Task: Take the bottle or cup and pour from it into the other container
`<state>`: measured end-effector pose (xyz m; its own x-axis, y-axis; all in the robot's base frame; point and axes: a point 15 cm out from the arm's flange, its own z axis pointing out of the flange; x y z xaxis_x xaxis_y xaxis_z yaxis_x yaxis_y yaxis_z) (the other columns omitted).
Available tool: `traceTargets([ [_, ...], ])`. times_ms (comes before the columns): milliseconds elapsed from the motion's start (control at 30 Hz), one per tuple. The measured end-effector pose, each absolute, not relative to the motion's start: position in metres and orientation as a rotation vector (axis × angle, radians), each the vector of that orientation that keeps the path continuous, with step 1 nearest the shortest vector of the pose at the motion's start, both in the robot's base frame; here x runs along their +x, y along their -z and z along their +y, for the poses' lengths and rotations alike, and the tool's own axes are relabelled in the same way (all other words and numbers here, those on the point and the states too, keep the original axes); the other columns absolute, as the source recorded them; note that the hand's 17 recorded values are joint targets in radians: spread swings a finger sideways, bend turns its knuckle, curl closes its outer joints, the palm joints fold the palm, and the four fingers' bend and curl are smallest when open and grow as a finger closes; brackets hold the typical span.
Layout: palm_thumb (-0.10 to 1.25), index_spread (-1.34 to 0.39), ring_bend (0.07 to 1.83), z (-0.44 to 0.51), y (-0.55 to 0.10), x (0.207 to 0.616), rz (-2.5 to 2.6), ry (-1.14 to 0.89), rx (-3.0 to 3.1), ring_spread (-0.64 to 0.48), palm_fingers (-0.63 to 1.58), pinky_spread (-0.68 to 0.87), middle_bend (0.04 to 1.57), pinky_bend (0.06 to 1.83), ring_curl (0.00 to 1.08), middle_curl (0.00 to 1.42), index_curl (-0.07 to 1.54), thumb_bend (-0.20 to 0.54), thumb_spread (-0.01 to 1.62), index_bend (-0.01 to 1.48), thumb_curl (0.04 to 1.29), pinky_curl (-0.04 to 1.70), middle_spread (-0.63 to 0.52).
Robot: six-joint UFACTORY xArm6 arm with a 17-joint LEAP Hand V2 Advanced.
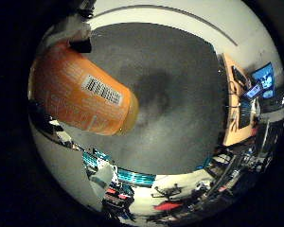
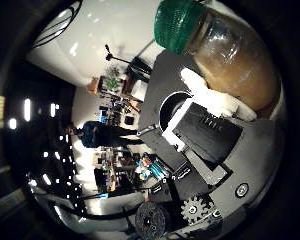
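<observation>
An orange bottle (image 1: 80, 90) with a white barcode label fills much of the right little finger side palm view, close to the palm and held above the grey table (image 1: 175, 90). In the right thumb side palm view the bottle (image 2: 235, 55) shows its green cap (image 2: 180, 25). My right hand (image 2: 205, 125) has white and black fingers (image 2: 205, 85) curled against the bottle's side.
A wooden desk (image 1: 237, 104) with a lit monitor (image 1: 263, 80) stands beyond the table's edge. Room furniture and equipment (image 1: 133, 180) lie past the table's other side.
</observation>
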<state>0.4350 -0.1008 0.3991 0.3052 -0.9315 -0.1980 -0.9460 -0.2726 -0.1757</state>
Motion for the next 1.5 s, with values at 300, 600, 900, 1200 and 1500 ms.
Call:
traceTargets([
  [300, 1.11, -0.21, 1.26, -0.04, -0.41, 0.438, 1.706, 0.136, -2.678, -0.27, 1.09, -0.19, 1.39, 1.35, 0.9, 0.77, 0.82, -0.019, 0.5, 1.16, 0.93, 0.88, -0.11],
  [600, 1.1, -0.21, 1.25, 0.013, -0.417, 0.433, 1.613, 0.395, -2.991, -0.27, 1.1, -0.2, 1.39, 1.31, 0.92, 0.76, 0.83, -0.021, 0.46, 1.16, 0.95, 0.93, -0.11],
  [900, 1.1, -0.21, 1.25, 0.05, -0.418, 0.431, 1.509, 0.641, -3.17, -0.27, 1.1, -0.2, 1.39, 1.28, 0.93, 0.75, 0.83, -0.02, 0.45, 1.16, 0.95, 0.97, -0.11],
  [1200, 1.1, -0.21, 1.25, 0.056, -0.377, 0.417, 1.452, 0.752, -3.358, -0.27, 1.1, -0.21, 1.39, 1.27, 0.93, 0.76, 0.84, -0.02, 0.44, 1.15, 0.96, 0.99, -0.11],
  [1500, 1.09, -0.21, 1.25, 0.06, -0.357, 0.409, 1.44, 0.768, -3.419, -0.27, 1.1, -0.22, 1.38, 1.26, 0.93, 0.76, 0.84, -0.02, 0.42, 1.15, 0.97, 1.0, -0.12],
])
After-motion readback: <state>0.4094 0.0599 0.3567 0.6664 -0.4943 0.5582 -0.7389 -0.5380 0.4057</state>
